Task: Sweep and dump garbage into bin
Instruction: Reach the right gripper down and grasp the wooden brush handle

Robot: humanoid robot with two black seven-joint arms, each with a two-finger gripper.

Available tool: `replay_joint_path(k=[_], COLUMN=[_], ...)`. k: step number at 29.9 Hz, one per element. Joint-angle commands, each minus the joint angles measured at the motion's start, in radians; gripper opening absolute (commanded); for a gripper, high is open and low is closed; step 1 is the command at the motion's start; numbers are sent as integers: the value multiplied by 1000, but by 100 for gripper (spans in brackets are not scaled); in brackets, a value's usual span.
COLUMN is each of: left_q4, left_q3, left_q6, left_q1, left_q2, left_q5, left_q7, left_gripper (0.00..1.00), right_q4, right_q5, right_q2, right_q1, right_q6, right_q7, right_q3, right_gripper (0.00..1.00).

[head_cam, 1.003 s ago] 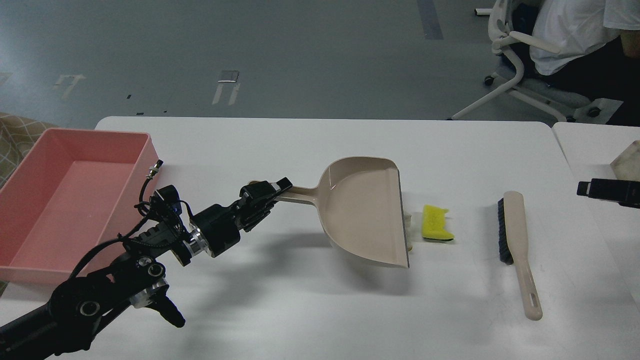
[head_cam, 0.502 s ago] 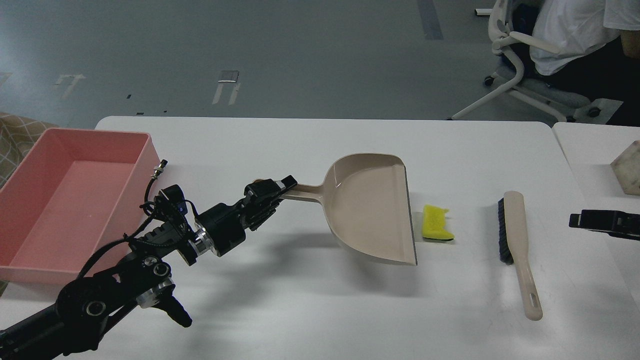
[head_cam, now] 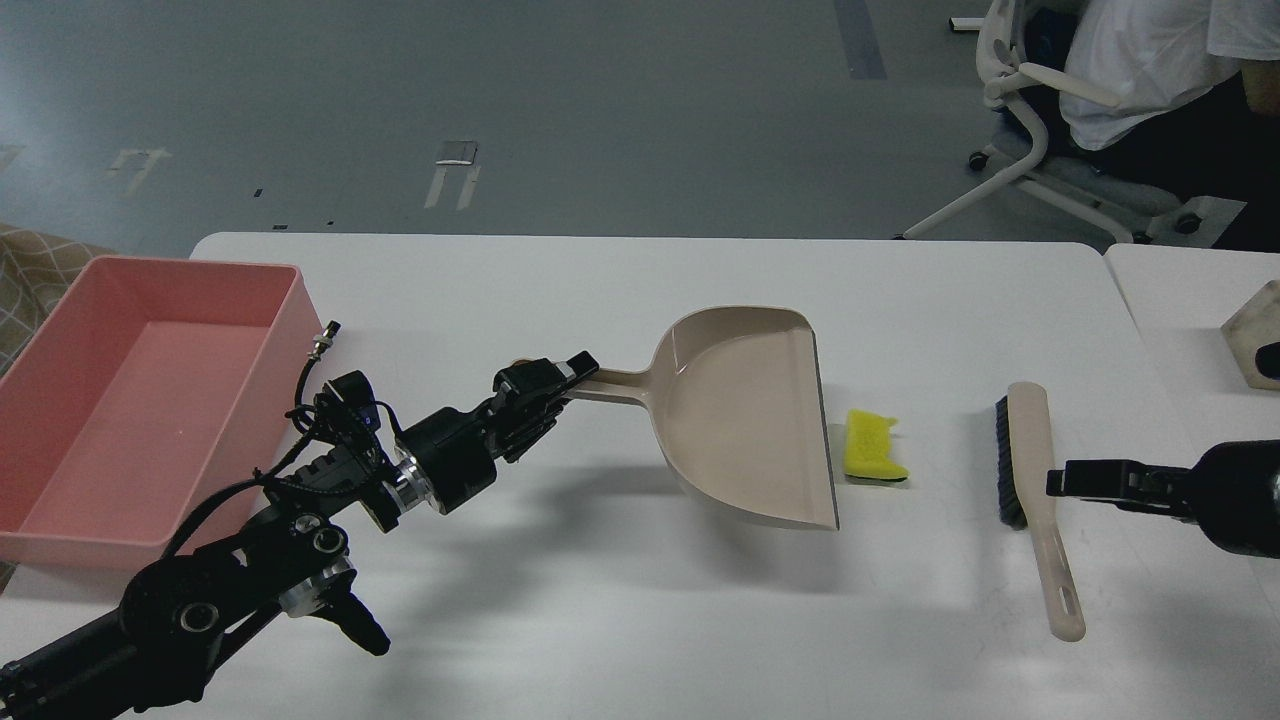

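My left gripper point(head_cam: 562, 377) is shut on the handle of the beige dustpan point(head_cam: 745, 415), which is held tilted just above the table with its open lip facing right. Two pieces of garbage, a yellow sponge scrap point(head_cam: 872, 446) and a small beige scrap now hidden by the dustpan, lie on the table right at that lip. The beige brush point(head_cam: 1035, 480) lies further right, bristles facing left. My right gripper point(head_cam: 1062, 481) reaches in from the right edge, its tip at the brush's handle; its fingers cannot be told apart. The pink bin point(head_cam: 290, 300) stands at the table's left end.
The white table point(head_cam: 600, 620) ends near the bin's left side. A second table point(head_cam: 1190, 290) adjoins on the right and carries a beige block point(head_cam: 1252, 335). Beyond the far right corner, a person sits in an office chair point(head_cam: 1040, 120).
The left arm carried the dustpan only slightly to the right, its lip still at the sponge. The right arm came in leftward and lower, from the right edge to the brush handle.
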Motion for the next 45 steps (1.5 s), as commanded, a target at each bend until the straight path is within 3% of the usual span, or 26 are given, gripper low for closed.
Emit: replay_joint_path(k=[1,18,31,33,35,45], left_q4=[3,72,84,87,87,87], left_q3=[2,16,19,18,19,19], left_q6=[-1,1,36,36,36,36], left_q1=[2,24,29,29,29,31], left_q2=[5,16,8,8,8,2], left_q5=[2,26,38,37,37,37], left_q7=[0,-1,-3,-3,-3,-3], left_gripper=[13,13,13,13,13,13], right_q4=[0,0,0,0,0,0], right_q5=[0,0,0,0,0,-2], right_q2=[35,12,26,33,46,72], right_q1=[-18,-35,-38,-38,-39,-41], right_q6=[0,0,0,0,0,0], right_q7=[-40,-44,-46,-46,-66,-109], right_q3=[0,8,7,5,2,-3], right_gripper=[76,76,70,64,60,60])
